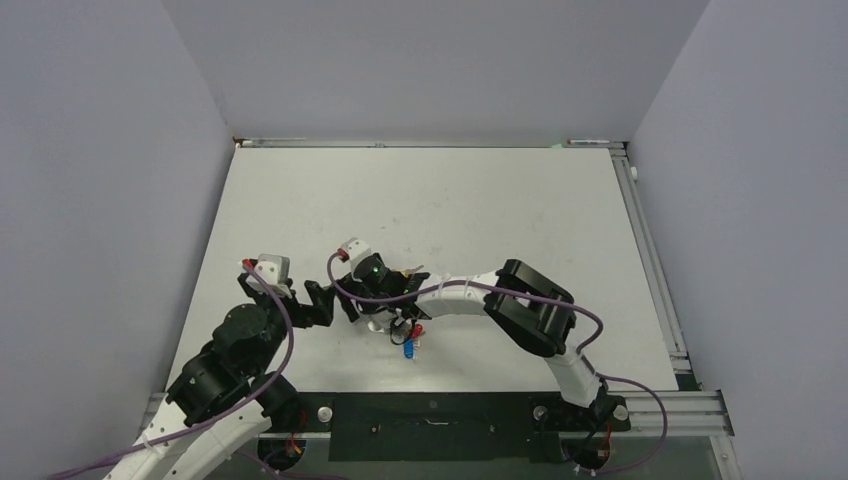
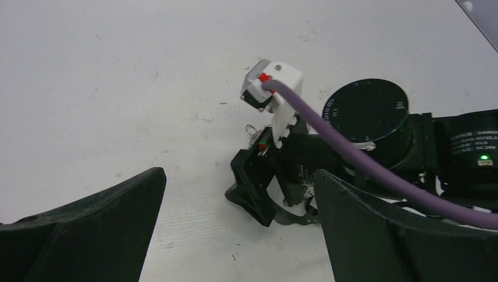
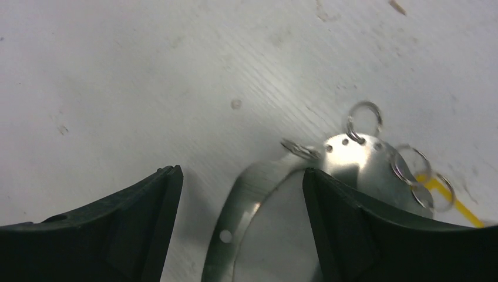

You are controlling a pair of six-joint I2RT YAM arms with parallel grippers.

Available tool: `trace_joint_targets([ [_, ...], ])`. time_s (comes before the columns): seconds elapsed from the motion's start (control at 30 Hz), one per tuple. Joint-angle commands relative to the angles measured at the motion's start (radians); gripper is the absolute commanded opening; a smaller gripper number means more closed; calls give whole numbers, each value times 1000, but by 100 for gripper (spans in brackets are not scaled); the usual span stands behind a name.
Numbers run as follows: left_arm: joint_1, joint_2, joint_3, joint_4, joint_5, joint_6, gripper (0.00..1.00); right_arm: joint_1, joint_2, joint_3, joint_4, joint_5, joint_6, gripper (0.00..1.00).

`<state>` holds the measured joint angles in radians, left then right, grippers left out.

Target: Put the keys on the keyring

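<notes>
- Pale grey walls (image 1: pixel 100 150) close in the counter (image 1: pixel 450 190) on three sides. It is white and scuffed.
- The right arm (image 1: pixel 530 305) reaches from its base across to the left, and its wrist sits just left of the counter's middle, towards the near edge.
- The left arm (image 1: pixel 235 345) is folded up close to its base, with its wrist pointing right towards the other one. The two wrists are near each other.
- A purple cable (image 2: pixel 352 147) runs along the right arm to the white camera block on its wrist.
- The left gripper (image 2: pixel 239 194) stands wide open with nothing in it. From its own camera, the black end of the right arm shows through the gap.
- The right gripper (image 3: pixel 241 182) hangs low over the counter with its jaws wide apart, astride part of the keyring. One finger (image 3: pixel 117 229) is clear of the metal. The other overlaps it in the wrist view, and I cannot tell if it touches. Nothing is clamped.
- The keyring (image 3: pixel 244 197) lies flat on the counter under the right gripper. Only part of it shows: a curved, shiny silver band with small holes.
- Some keys (image 1: pixel 410 338) sit in a small cluster just beside the right gripper on its near side, and another lies on its far side. Their blades are too small to make out.
- A blue tag (image 1: pixel 408 349) and a red tag (image 1: pixel 416 329) mark that cluster.
- Small wire rings (image 3: pixel 364 120) sit at the band's edge, and a thin yellow strip (image 3: pixel 455 202) lies beside them.
</notes>
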<state>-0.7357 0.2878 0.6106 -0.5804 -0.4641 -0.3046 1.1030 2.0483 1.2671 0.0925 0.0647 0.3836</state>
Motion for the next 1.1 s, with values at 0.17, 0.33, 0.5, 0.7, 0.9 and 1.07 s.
trace_joint_targets([
  [0.17, 11, -31, 30, 13, -26, -18, 95, 38, 32, 50, 22, -226, -189, 77],
  [0.33, 29, -38, 26, 22, -15, -7, 95, 25, -53, -53, -25, -227, -165, 77],
  [0.5, 53, -24, 28, 26, 11, 1, 95, 34, -176, -199, -39, -215, -104, 77],
  [0.7, 77, -4, 31, 32, 40, 7, 95, 51, -279, -331, -89, -231, -72, 76],
  [0.9, 85, -3, 31, 33, 49, 9, 95, 52, -419, -415, -190, -179, -71, 76],
  [1.07, 98, 2, 31, 36, 58, 9, 95, 18, -551, -461, -242, -121, -74, 77],
])
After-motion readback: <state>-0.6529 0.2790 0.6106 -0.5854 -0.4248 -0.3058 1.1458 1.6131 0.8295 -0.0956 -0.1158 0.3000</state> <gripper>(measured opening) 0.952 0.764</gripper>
